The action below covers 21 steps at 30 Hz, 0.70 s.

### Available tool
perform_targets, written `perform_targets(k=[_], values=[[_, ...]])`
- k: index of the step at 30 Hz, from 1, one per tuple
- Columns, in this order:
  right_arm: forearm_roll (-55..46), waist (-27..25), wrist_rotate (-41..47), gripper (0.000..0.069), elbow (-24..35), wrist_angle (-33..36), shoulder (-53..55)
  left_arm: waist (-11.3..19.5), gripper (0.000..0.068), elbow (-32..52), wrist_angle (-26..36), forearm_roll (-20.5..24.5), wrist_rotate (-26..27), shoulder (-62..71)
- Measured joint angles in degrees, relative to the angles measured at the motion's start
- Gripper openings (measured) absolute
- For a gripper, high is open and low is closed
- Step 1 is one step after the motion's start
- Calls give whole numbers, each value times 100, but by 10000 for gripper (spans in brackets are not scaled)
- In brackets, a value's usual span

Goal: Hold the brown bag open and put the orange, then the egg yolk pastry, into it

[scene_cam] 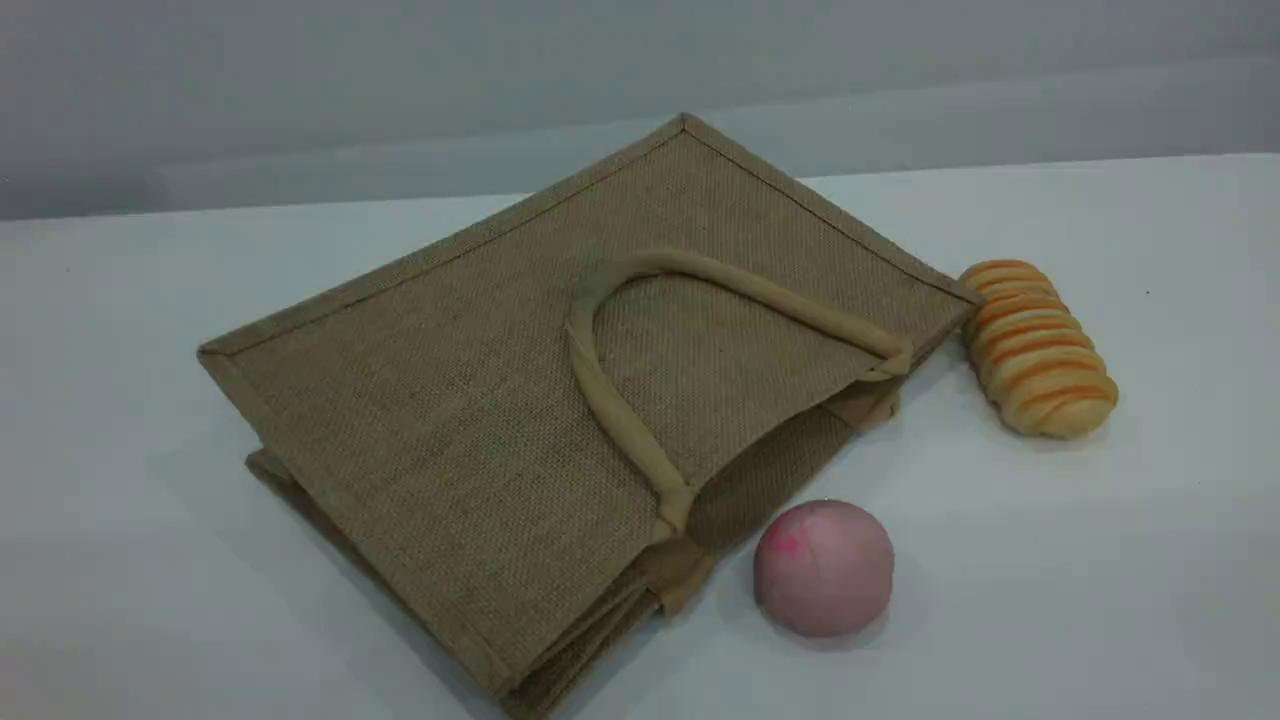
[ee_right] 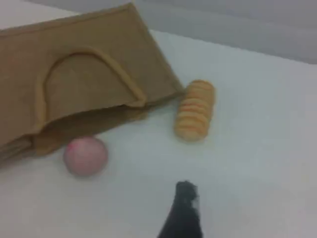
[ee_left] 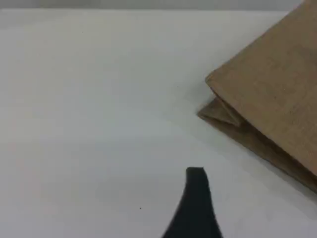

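White table (scene_cam: pixel 1100 560) bearing the brown bag (scene_cam: pixel 450 400), which lies flat at centre, its slightly gaping mouth turned toward the near right and one loop handle (scene_cam: pixel 610 405) folded back on the upper panel. A striped bread roll (scene_cam: pixel 1038 348) lies just beside the bag's right corner; a pink ball (scene_cam: pixel 823 567) rests near the mouth. Left gripper (ee_left: pixel 196 178), spread and holding nothing, hangs over bare table, apart from the bag's folded corner. Right gripper (ee_right: pixel 184 196), likewise spread, hangs well apart from the mouth, ball and roll.
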<state>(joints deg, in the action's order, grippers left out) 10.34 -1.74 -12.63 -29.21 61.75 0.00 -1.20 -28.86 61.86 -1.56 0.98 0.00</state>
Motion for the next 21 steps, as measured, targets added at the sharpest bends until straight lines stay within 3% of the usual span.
perform_targets(k=[21], values=[[-65,-11,16,553,0,-3,0,0,532,0,0,0,0,0]])
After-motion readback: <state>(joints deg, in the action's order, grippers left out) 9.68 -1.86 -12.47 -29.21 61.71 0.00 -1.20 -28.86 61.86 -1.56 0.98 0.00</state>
